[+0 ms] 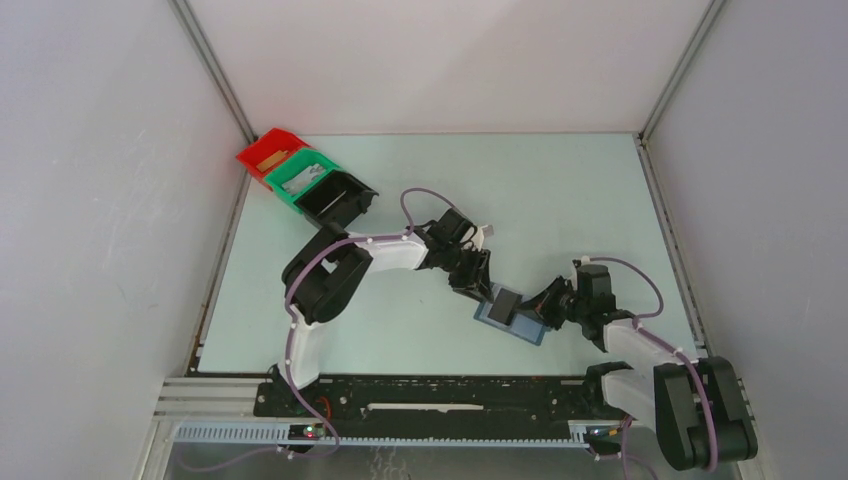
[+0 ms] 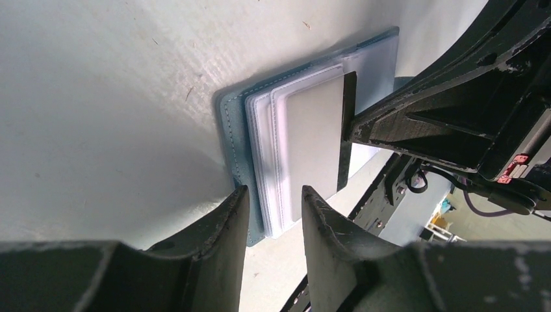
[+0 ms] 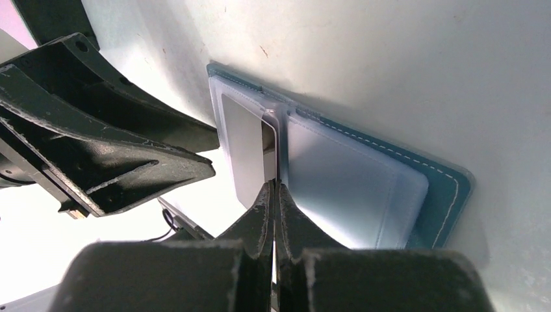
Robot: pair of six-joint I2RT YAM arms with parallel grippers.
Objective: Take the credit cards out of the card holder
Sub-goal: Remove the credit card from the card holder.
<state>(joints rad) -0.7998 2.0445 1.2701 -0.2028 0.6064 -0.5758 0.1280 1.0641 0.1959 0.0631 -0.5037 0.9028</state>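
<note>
The slate-blue card holder (image 1: 532, 331) lies spread open on the table, its clear sleeves up; it also shows in the left wrist view (image 2: 230, 130) and the right wrist view (image 3: 448, 195). A dark grey credit card (image 1: 506, 303) stands tilted up from a sleeve on the holder's left half (image 2: 315, 149) (image 3: 247, 149). My right gripper (image 1: 533, 311) (image 3: 273, 188) is shut on that card's edge. My left gripper (image 1: 478, 287) (image 2: 273, 205) is open and empty, its fingers just over the holder's left end, astride the edge. Other cards are hidden in the sleeves.
A red bin (image 1: 266, 150), a green bin (image 1: 300, 178) and a black bin (image 1: 338, 196) stand in a row at the back left. The red one holds something tan. Enclosure walls close off the left, right and back of the table.
</note>
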